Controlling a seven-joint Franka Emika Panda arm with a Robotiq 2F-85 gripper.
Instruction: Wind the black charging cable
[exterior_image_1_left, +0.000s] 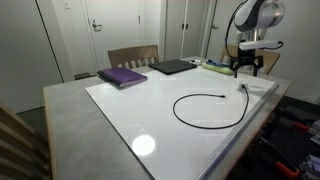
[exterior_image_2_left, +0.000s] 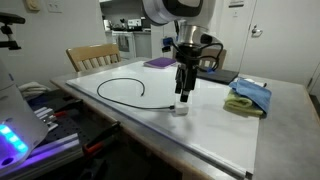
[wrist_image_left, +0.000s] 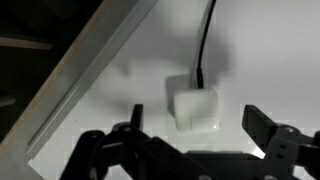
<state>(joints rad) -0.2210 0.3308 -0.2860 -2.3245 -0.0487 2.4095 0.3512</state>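
Gripper spread, empty, poised over white plug block; black charging cable exits at 12 o'clock. Recommended: descend centred, close across the block's flanks.

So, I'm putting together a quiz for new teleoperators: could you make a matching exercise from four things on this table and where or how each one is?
Things:
1. black charging cable
2. white charger block
3. purple book
4. cloth

Descriptions:
A. blue and yellow, crumpled
B. beside the laptop
C. right under the open pincer
D. lying in a loose loop on the tabletop

Pairs: 1-D, 2-C, 3-B, 4-A
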